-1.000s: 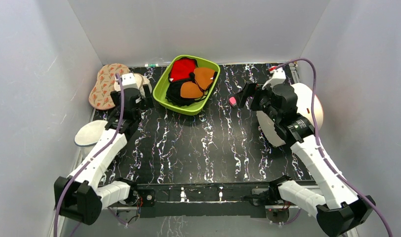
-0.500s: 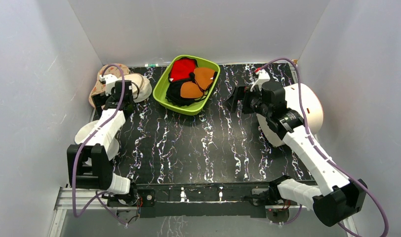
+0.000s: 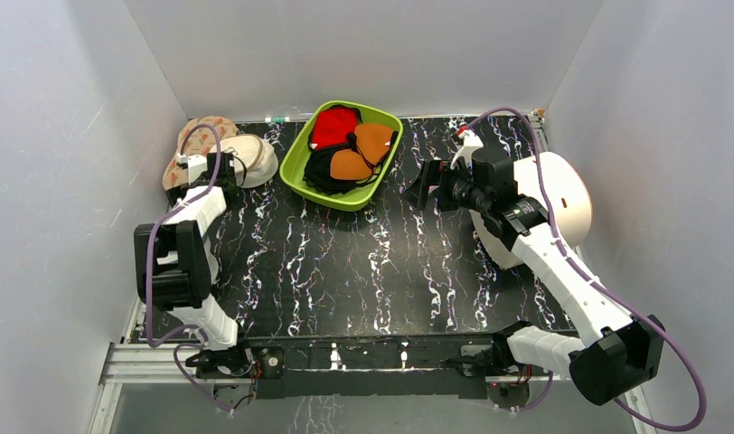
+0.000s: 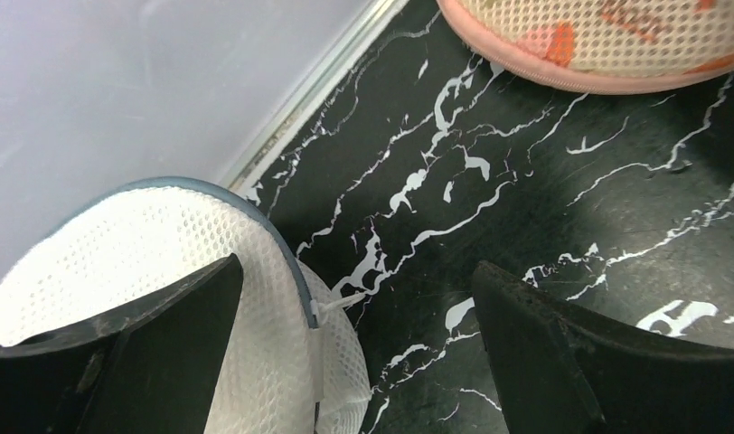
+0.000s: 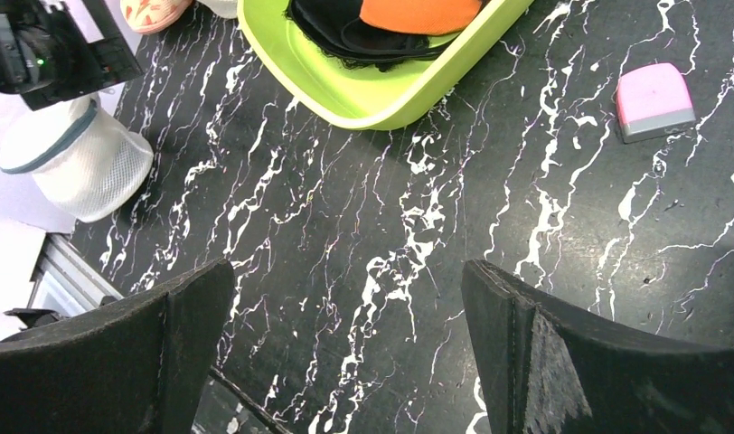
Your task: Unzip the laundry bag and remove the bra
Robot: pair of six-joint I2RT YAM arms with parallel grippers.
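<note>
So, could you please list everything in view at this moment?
laundry bag: one, white mesh with grey rim, left table edge
patterned pouch: one, beige mesh with orange marks, far left corner
round cap: one, cream, beside the patterned pouch
tray: one, lime green, back centre
bras: several, red, orange and black, in the tray
block: one, pink with grey base, on the table near the tray
cylinder: one, white, large, right edge
table: one, black with white veins
left gripper: one, black, open, over the laundry bag's edge
right gripper: one, black, open, above bare table
</note>
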